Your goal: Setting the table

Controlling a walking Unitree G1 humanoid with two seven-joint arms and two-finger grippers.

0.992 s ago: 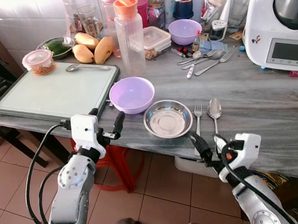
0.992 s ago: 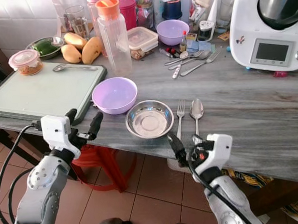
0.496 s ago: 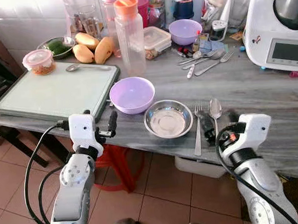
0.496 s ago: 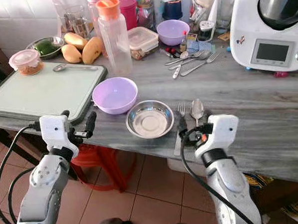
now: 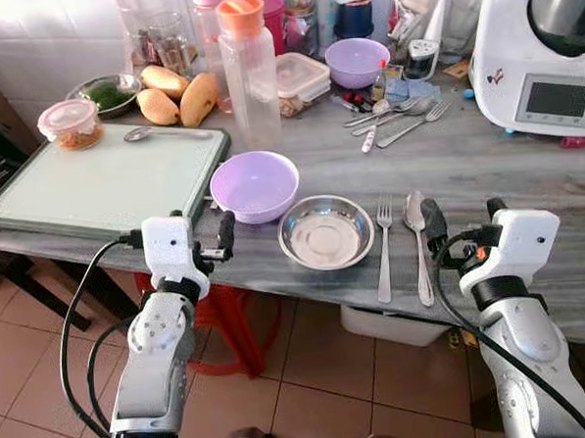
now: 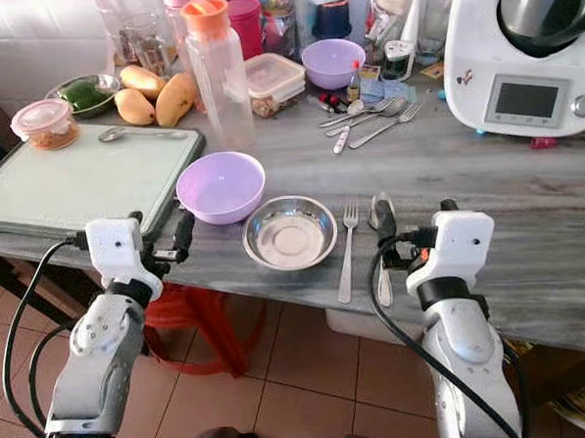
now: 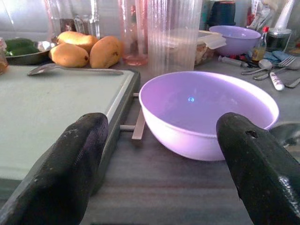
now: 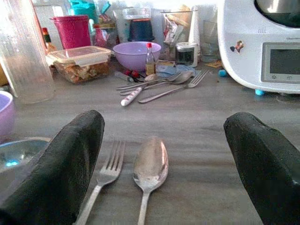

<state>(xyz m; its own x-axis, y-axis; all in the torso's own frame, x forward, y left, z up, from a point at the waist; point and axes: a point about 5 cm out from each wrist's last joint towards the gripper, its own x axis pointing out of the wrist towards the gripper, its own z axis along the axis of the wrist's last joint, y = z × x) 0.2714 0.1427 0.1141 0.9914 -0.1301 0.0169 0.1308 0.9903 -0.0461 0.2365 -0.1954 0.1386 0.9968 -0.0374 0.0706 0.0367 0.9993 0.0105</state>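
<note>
Grey stone tabletop [image 5: 526,182], cluttered along back edge, tiled floor below. Near front edge, in a row: lilac bowl [image 5: 258,184], looks empty; steel dish [image 5: 327,232], empty; fork [image 5: 383,250] and spoon [image 5: 418,242] lying side by side, handles toward front edge. Left gripper [image 7: 159,164] at front edge facing lilac bowl, fingers spread wide, holding nothing. Right gripper [image 8: 164,154] at front edge over spoon handle, fingers spread, holding nothing. Green cutting board [image 5: 104,185] at left corner, small spoon [image 5: 170,133] on its far edge. Back edge: clear bottle with orange cap [image 5: 248,69], mangoes [image 5: 178,93], lidded tub with food [image 5: 70,123], lidded box with food [image 5: 300,76], second lilac bowl [image 5: 357,61], loose cutlery [image 5: 395,120], white kitchen machine [image 5: 539,54] at right corner.
</note>
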